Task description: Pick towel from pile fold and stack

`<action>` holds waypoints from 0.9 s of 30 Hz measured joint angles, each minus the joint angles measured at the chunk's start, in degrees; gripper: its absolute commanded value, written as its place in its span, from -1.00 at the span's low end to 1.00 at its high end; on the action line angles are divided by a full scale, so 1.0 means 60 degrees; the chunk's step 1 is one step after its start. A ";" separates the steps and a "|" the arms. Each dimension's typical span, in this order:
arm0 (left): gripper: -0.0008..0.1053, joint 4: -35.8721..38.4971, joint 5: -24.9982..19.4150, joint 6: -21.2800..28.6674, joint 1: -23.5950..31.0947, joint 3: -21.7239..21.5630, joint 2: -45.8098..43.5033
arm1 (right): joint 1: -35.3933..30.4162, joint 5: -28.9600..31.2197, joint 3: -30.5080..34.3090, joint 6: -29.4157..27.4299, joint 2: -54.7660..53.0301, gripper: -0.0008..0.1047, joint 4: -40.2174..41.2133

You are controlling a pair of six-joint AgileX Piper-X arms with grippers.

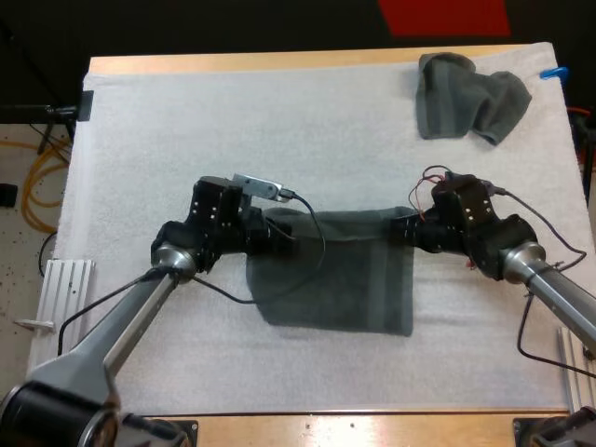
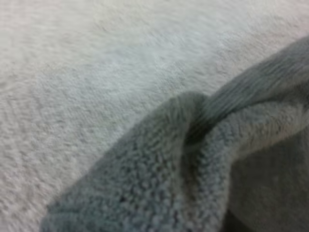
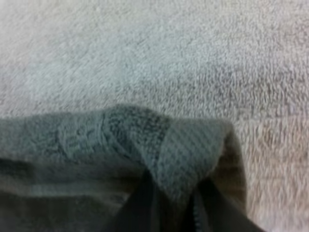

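A dark grey-green towel (image 1: 345, 279) lies spread in the middle of the white mat (image 1: 279, 121), its far edge stretched between my two grippers. My left gripper (image 1: 282, 230) is at the towel's far left corner, where the cloth (image 2: 169, 183) bunches up close over the mat. At the far right corner my right gripper (image 1: 407, 230) is shut on the towel. There the black fingers (image 3: 140, 208) pinch a fold of the towel (image 3: 120, 135) from both sides. A second towel (image 1: 470, 96) lies crumpled at the mat's far right.
Bare mat stretches across the far left and along the near edge. White metal brackets stand at the table's left side (image 1: 65, 279) and near right corner (image 1: 573, 358).
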 measured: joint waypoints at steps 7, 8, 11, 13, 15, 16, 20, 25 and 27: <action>-0.39 -0.0293 0.0178 0.0223 0.0495 -0.0045 0.0222 | -0.0416 -0.0862 0.0000 0.0000 0.0255 0.07 -0.1317; -0.32 -0.0308 0.0224 0.0224 0.0560 -0.0082 0.0222 | -0.0423 -0.0951 0.0000 0.0000 0.0255 0.11 -0.1639; -0.17 -0.0332 0.0505 0.0223 0.0681 -0.0330 0.0222 | -0.0431 -0.0989 -0.0121 0.0000 0.0255 0.14 -0.2536; -0.17 -0.0332 0.0663 0.0223 0.0747 -0.0562 0.0222 | -0.0431 -0.0995 -0.0343 0.0000 0.0255 0.14 -0.2833; -0.17 -0.0332 0.0936 0.0223 0.0750 -0.0836 0.0222 | -0.0431 -0.1042 -0.0599 -0.0086 0.0255 0.14 -0.2882; -0.17 -0.0312 0.1060 0.0223 0.0750 -0.0964 0.0222 | -0.0431 -0.1073 -0.0748 -0.0232 0.0245 0.14 -0.2832; -0.17 0.0262 0.1173 0.0664 0.0750 -0.1187 -0.0173 | -0.0431 -0.1072 -0.1151 -0.1322 -0.0173 0.14 -0.2104; -0.17 0.1204 0.0766 0.1618 0.0750 -0.1207 -0.1569 | -0.0431 -0.0643 -0.1280 -0.2288 -0.1240 0.14 -0.1101; -0.17 0.1576 0.0576 0.1818 0.0750 -0.1205 -0.2198 | -0.0431 -0.0539 -0.1280 -0.2428 -0.1720 0.14 -0.0721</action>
